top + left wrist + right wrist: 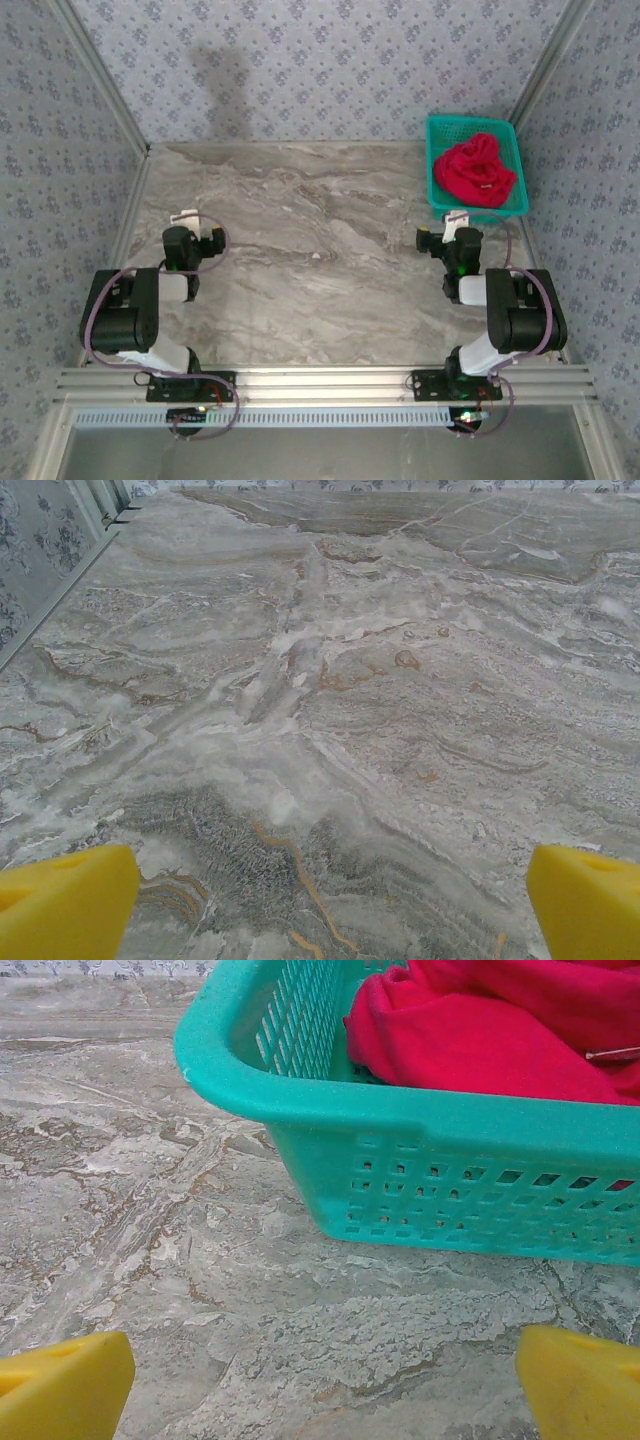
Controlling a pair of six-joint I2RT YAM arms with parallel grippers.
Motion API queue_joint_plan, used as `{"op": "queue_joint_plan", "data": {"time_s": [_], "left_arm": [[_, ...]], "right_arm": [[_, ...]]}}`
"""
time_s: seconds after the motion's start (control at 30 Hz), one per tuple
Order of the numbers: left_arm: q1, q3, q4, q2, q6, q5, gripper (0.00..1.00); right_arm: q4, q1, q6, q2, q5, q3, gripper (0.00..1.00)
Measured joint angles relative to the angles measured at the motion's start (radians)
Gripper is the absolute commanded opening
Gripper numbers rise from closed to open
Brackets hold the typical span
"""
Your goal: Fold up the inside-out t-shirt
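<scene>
The red t-shirt (476, 170) is lying bunched inside the teal basket (470, 120) at two o'clock on the surface (320, 250). The left fingers (62, 905) and right fingers (60, 1390) are standing wide, holding nothing, the right ones facing the basket.

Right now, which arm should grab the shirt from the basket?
Right: the right hand, open, faces the teal basket holding the red t-shirt; the left hand sits far across the table.

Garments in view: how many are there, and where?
1. The red t-shirt lies bunched inside the teal basket at the far right corner of the table; anything under it would be hidden.
</scene>
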Motion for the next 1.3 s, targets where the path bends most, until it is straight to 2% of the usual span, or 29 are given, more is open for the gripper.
{"op": "queue_joint_plan", "data": {"time_s": [0.57,0.8,0.87,0.97,1.0,1.07,1.13,1.23,1.3], "left_arm": [[-0.001,0.000,0.000,0.000,0.001,0.000,1.00],[-0.032,-0.010,0.004,-0.013,0.020,0.000,1.00],[-0.051,-0.014,-0.063,-0.076,0.027,-0.005,1.00],[-0.083,0.059,-0.288,-0.204,-0.005,-0.004,1.00],[-0.091,0.123,-0.386,-0.232,-0.038,-0.003,1.00],[-0.093,0.249,-0.531,-0.248,-0.104,0.002,1.00],[-0.092,0.333,-0.610,-0.248,-0.146,0.027,1.00],[-0.093,0.361,-0.675,-0.243,-0.174,0.098,1.00],[-0.099,0.350,-0.709,-0.235,-0.185,0.152,0.99]], "right_arm": [[0.000,0.000,0.000,0.000,0.000,0.000,1.00],[0.000,0.004,0.000,0.000,0.006,0.000,1.00],[0.001,0.014,0.000,-0.005,0.031,-0.002,1.00],[-0.019,0.046,0.000,-0.070,0.088,-0.021,1.00],[-0.062,0.064,0.000,-0.114,0.117,-0.021,1.00],[-0.258,0.119,0.036,-0.261,0.166,0.015,1.00],[-0.474,0.162,0.130,-0.399,0.202,0.132,1.00],[-0.685,0.165,0.360,-0.468,0.274,0.338,1.00],[-0.743,0.117,0.476,-0.460,0.219,0.413,1.00]]}}
